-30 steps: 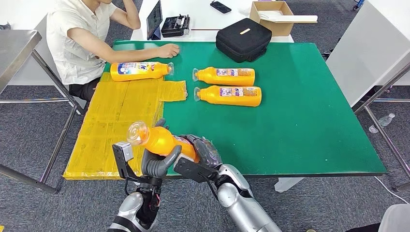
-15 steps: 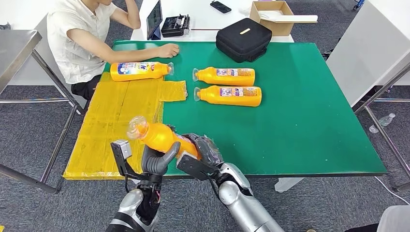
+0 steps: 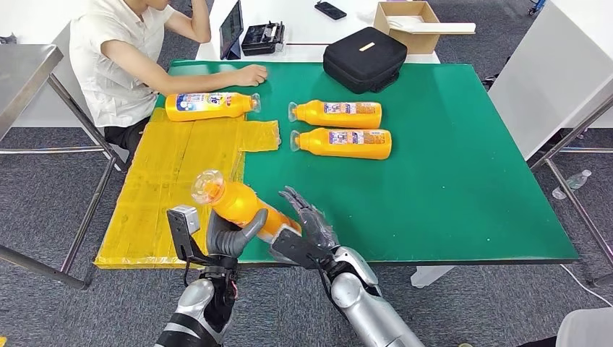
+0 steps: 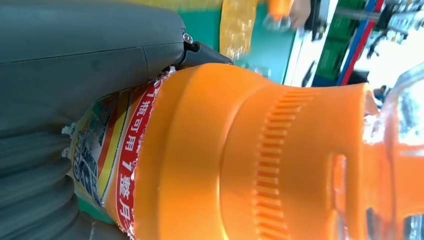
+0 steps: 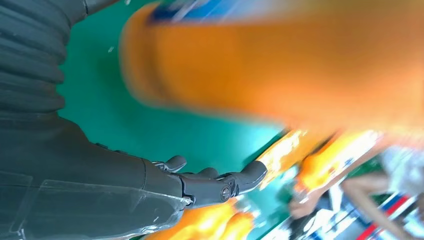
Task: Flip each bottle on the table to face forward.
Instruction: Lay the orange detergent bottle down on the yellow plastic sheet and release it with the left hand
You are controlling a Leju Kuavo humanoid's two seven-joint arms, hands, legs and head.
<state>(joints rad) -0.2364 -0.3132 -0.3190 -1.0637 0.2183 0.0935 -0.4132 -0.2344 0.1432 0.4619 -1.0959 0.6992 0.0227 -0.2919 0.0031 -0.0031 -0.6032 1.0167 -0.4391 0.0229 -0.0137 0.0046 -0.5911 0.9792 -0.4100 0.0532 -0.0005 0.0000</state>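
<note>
- The left hand (image 3: 230, 241) grips the held bottle (image 3: 238, 204) around its body, above the near edge of the surface (image 3: 463, 195).
- The bottle's long axis tilts up, cap away and to the left.
- The right hand (image 3: 303, 220) sits just beside its base, fingers spread, holding nothing.
- Farther off, three bottles (image 3: 340, 129) lie flat on the surface; I judge the left hand alone sets this one down.

four orange bottles with clear caps: one held bottle (image 3: 242, 206) tilted above the table's near edge; one bottle (image 3: 209, 105) on yellow sheet; two bottles (image 3: 336, 113) (image 3: 343, 143) lying side by side, caps leftward.
</note>
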